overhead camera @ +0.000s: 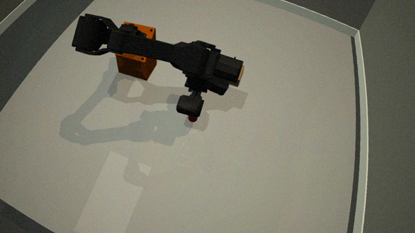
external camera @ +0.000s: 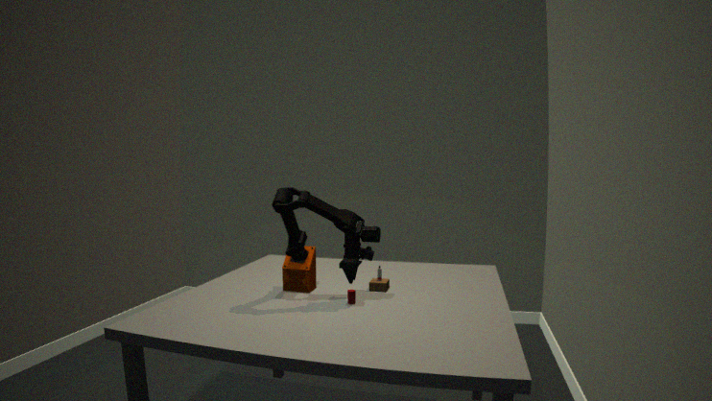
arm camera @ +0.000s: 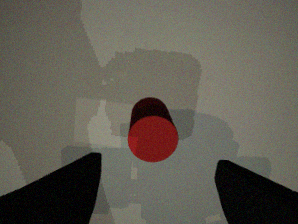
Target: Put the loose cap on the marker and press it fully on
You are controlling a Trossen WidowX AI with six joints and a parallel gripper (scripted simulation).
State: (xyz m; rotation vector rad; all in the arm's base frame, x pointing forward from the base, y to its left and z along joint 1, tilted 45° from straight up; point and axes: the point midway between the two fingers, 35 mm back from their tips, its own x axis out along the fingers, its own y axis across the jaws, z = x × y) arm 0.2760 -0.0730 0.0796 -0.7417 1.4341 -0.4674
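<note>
- So the red cap [overhead camera: 192, 118] [external camera: 351, 296] [arm camera: 153, 139] is standing upright on the table [overhead camera: 264, 170] [external camera: 319, 323] [arm camera: 250, 60], on the near side of the holder block [overhead camera: 241, 75] [external camera: 379, 285] from where I am.
- Black gripper [overhead camera: 189, 105] [external camera: 350, 281] [arm camera: 160, 167] hangs just above the cap, jaws apart, nothing in them.
- Marker [external camera: 379, 272] is upright in the block, pale body, dark tip, uncapped.
- My guess: cap's light, stiff plastic, maybe a bit slippery, not fragile. Could tip if a finger clips it.
- I'd lower straight down and pinch opposite sides around mid-height, keeping it vertical for the marker.
- Shapes: cap's a plain smooth cylinder with a flat round top; block's squat and wood-brown, sharp edges; table's matte grey.
</note>
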